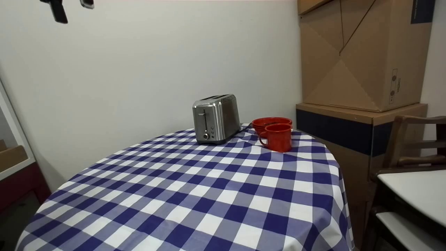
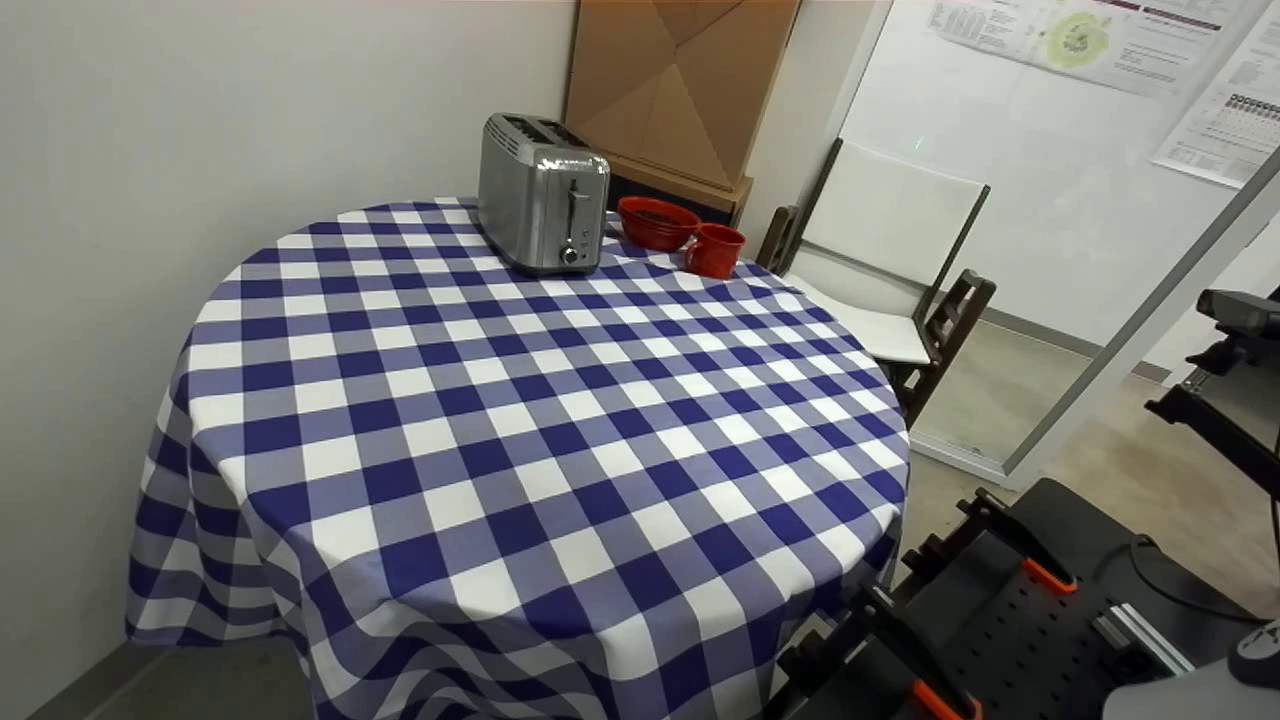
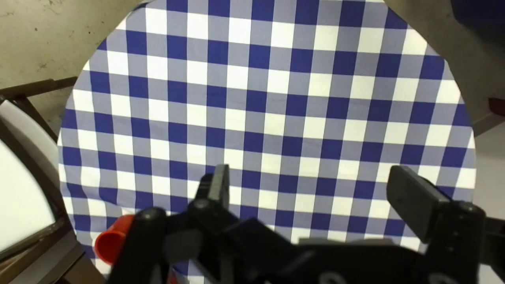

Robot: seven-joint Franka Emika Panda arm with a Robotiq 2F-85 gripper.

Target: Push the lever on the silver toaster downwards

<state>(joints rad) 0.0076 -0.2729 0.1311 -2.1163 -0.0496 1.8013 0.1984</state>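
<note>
The silver toaster stands upright at the far edge of the table in both exterior views. Its lever is on the narrow end face, near the top of its slot; it also shows high in the slot in an exterior view. My gripper hangs high above the table at the top left of an exterior view, far from the toaster. In the wrist view my gripper is wide open with nothing between its fingers. I cannot make out the toaster in the wrist view.
A red mug and stacked red bowls stand beside the toaster; the mug shows in the wrist view. A blue-white checkered cloth covers the round table. A wall, cardboard boxes and chairs stand around it.
</note>
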